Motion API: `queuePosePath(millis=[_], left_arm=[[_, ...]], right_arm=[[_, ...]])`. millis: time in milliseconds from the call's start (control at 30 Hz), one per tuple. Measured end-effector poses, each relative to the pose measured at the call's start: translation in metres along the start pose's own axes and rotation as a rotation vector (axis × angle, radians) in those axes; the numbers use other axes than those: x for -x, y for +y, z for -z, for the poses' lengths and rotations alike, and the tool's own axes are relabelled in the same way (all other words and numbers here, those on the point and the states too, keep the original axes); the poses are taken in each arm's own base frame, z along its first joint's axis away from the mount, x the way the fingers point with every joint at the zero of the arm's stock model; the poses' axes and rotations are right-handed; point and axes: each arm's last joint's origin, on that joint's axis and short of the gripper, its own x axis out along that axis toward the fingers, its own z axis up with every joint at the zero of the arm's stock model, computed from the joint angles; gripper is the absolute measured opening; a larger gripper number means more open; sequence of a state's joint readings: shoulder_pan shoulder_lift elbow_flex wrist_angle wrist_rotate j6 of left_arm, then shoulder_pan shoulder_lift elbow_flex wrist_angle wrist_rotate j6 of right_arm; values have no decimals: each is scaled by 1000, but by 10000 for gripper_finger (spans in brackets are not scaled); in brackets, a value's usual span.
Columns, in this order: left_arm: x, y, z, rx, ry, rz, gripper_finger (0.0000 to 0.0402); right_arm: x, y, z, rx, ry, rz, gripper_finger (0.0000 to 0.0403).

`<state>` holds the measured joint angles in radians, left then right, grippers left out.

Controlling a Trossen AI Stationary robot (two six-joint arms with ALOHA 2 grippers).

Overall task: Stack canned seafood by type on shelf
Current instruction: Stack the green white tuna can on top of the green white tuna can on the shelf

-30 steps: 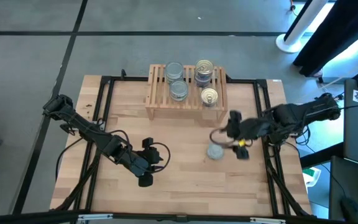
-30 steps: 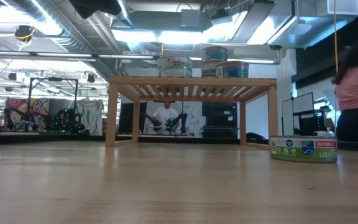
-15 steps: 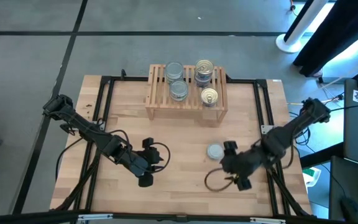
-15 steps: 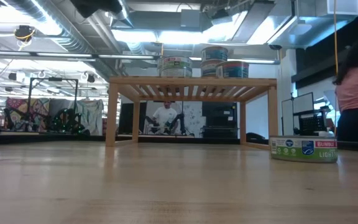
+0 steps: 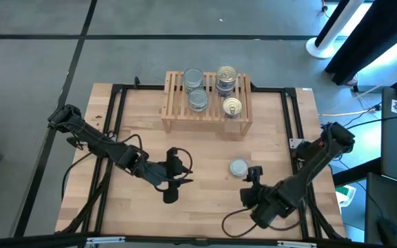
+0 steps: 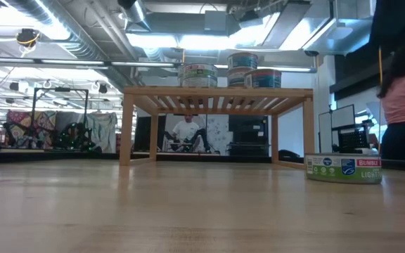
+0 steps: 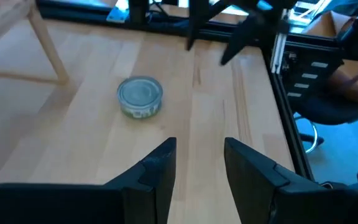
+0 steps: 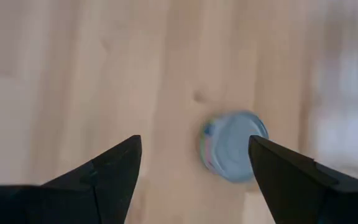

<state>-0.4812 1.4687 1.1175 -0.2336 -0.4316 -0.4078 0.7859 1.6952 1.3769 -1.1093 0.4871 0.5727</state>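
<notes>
Overhead, table-level, both wrists: probably same tin [image 5: 238,167].

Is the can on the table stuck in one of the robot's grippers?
No, the silver-topped can sits alone on the table, with the open right gripper beside it and the left gripper farther off.

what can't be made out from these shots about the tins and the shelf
- Tins on the shelf: high view shows tops only, so how many sit under each is hidden.
- Low view: shelf tins overlap, so no count.
- Lone tin: blurred in right wrist view; label cut short in low view.
- Left hand: out of the low view.
</notes>
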Motion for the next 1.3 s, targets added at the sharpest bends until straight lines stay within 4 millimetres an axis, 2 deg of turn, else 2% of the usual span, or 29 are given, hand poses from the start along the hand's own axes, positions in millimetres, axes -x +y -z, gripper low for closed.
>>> queuePosePath(millis=[267, 533, 700, 800, 1067, 1300], left_arm=[[-1, 1, -1, -26, -10, 1, 131], [-1, 1, -1, -29, -5, -1, 131], [-1, 1, -1, -29, -5, -1, 131], [-1, 1, -1, -29, -5, -1, 131], [-1, 1, -1, -28, -5, -1, 131], [-1, 1, -1, -25, -5, -1, 131]], right_arm=[[-41, 6, 6, 92, 207, 135, 296], [-80, -9, 30, 134, 364, 153, 296], [-97, -14, 36, 163, 363, 139, 293], [-102, -15, 40, 204, 367, 136, 273], [-104, -17, 40, 221, 358, 158, 192], [-106, -15, 40, 204, 353, 110, 163]])
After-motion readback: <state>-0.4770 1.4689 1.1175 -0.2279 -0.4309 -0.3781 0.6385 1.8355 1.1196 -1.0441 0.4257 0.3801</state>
